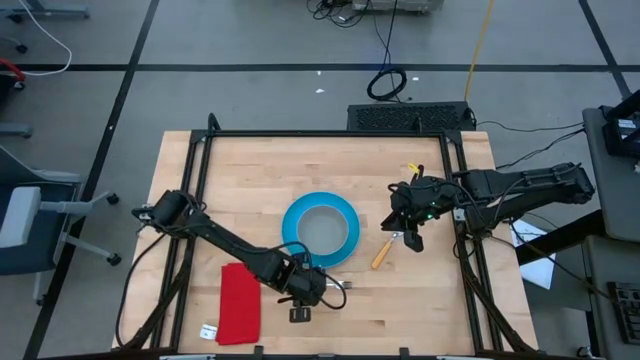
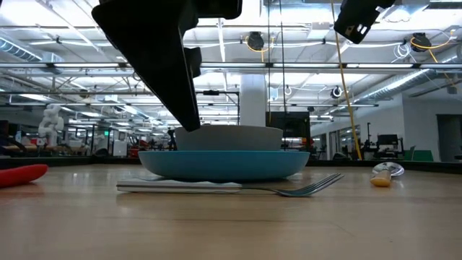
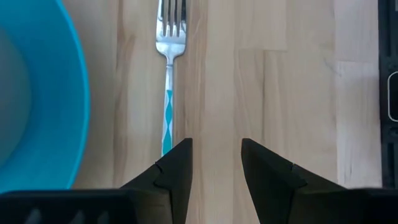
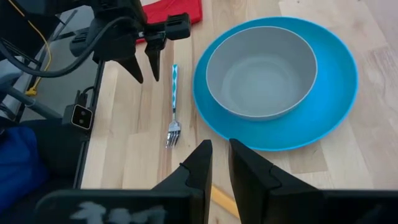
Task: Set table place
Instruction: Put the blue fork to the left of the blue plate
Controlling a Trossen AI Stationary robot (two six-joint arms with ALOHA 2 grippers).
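I am watching the table (image 1: 330,160), light butcher block ringed by thin black rails, lying mostly bare along its far half, with open wood on every side of the setting. Around it, grey floor is carrying cables and a black box past the far edge; the low view is looking into a long hall of ceiling lights and benches.

The left arm is reaching in from the left rail toward the near side, its gripper (image 1: 300,313) hovering over bare wood with the fingers (image 3: 174,171) parted and holding nothing. The right arm is coming in from the right rail, its gripper (image 1: 411,240) hanging just right of the plate, fingers a narrow gap apart and empty.

The plate (image 1: 344,213) is sitting near the middle, well clear of all rails, with the bowl (image 1: 322,229) inside it. A red cloth (image 1: 239,302) is lying left of the left gripper, near the front edge.

The fork (image 1: 335,284) is lying flat just in front of the plate, apart from its rim, long axis running left to right, tines (image 3: 173,14) pointing right. The spoon (image 1: 384,251) is lying at a slant right of the plate, orange handle toward the near side, bowl end under the right gripper.
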